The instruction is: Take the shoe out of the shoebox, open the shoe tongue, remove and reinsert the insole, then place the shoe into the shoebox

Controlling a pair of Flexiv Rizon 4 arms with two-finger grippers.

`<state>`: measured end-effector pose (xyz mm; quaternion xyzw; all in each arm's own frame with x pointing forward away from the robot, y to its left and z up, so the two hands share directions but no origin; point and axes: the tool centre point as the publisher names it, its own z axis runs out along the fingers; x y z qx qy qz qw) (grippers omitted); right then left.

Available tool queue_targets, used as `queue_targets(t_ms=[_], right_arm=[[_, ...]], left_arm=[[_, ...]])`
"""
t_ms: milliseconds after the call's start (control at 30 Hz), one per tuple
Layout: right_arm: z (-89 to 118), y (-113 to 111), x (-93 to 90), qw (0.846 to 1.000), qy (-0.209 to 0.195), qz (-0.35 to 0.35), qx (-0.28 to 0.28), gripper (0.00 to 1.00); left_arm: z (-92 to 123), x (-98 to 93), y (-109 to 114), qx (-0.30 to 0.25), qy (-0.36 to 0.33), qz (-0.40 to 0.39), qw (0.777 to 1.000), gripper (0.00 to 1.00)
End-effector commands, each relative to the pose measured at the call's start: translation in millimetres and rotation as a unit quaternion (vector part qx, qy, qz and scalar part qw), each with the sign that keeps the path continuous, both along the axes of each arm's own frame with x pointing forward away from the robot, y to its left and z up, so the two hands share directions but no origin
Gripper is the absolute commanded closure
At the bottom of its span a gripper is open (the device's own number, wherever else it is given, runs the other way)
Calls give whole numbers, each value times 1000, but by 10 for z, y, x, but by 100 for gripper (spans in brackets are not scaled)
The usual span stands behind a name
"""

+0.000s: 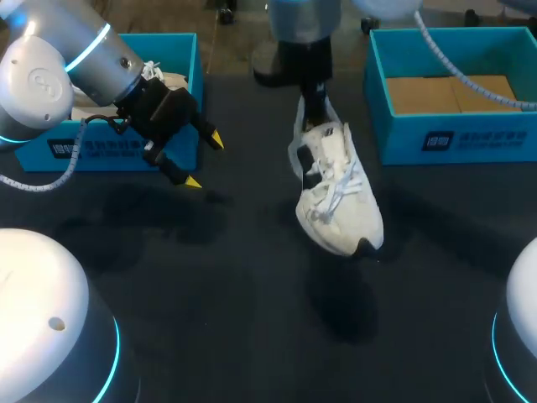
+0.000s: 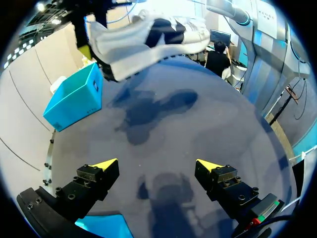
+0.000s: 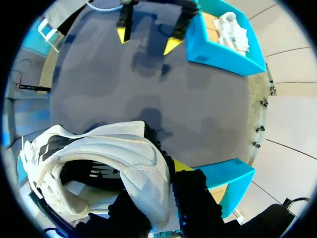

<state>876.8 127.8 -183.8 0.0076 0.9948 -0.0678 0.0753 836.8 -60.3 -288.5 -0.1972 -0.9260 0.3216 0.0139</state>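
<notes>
A white sneaker [image 1: 337, 193] with black trim hangs toe-down above the middle of the dark table. My right gripper [image 1: 315, 107] is shut on its heel collar. In the right wrist view the shoe [image 3: 99, 158] fills the space by the gripper [image 3: 159, 186]: one finger is outside the heel, the other hidden inside. My left gripper [image 1: 205, 159] stands open in front of the left box, holding nothing. Its wrist view shows that gripper [image 2: 157, 166] over bare table, with the shoe [image 2: 148, 32] well ahead. The right shoebox [image 1: 453, 126] shows only its cardboard floor.
A teal box [image 1: 109, 147] at the back left holds a second white shoe [image 3: 233, 27]. Both boxes stand along the far edge. The table [image 1: 252, 319] nearer me is dark cloth, with two white arm bases at the front corners.
</notes>
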Motion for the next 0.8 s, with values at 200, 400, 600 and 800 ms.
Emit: queue_targets(t_ms=[200,400,600,800], right_arm=[[250,-90,15,1000,-22,-17,5,100],[250,-90,15,1000,-22,-17,5,100],[250,-90,15,1000,-22,-17,5,100],[308,-587,248,1000,-20,3,-20,100]], left_arm=[[3,-7,5,1,-1,0,1000,0],[3,-7,5,1,-1,0,1000,0],[3,-7,5,1,-1,0,1000,0],[3,-7,5,1,-1,0,1000,0]])
